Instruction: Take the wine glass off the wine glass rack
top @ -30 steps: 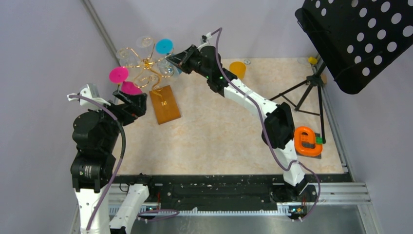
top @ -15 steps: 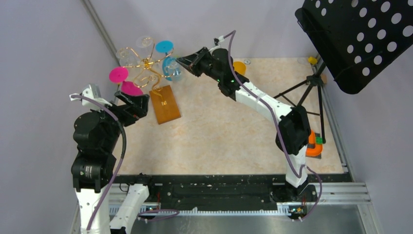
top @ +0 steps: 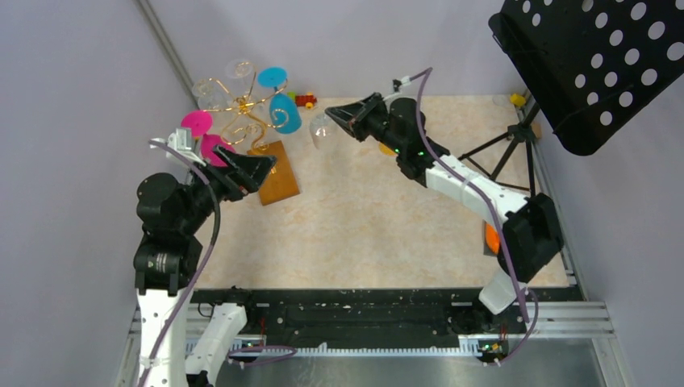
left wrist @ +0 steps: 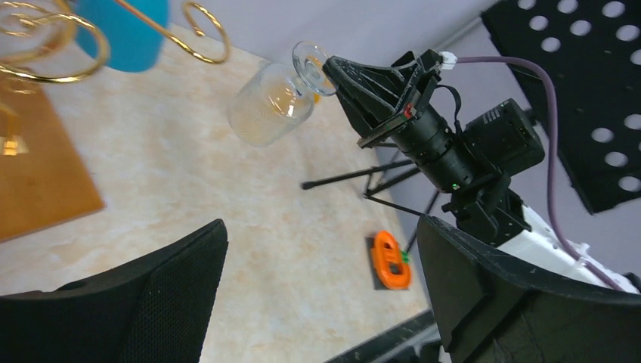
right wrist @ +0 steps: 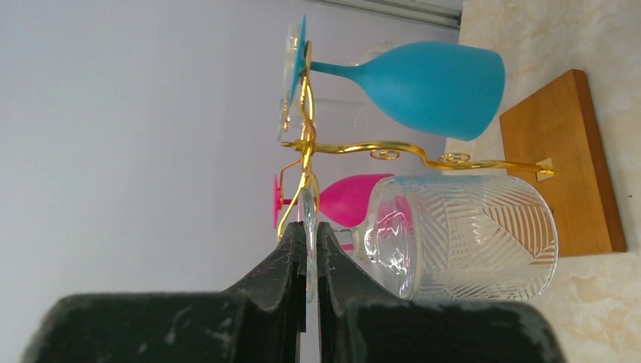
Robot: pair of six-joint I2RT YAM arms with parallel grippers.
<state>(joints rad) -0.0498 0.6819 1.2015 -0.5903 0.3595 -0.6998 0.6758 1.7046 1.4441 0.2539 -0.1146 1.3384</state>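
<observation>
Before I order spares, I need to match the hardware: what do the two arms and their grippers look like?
Both arms are alike: the left arm and right arm have white links between bulky black joint housings. A purple cable loops along each. The left gripper and right gripper have black wedge-shaped fingers tapering to thin tips. A green light glows near the right wrist.

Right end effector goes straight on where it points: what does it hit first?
Holding the wine glass, probably the wine glass rack, its gold wire between blue glass and pink glass; depth unclear.
</observation>
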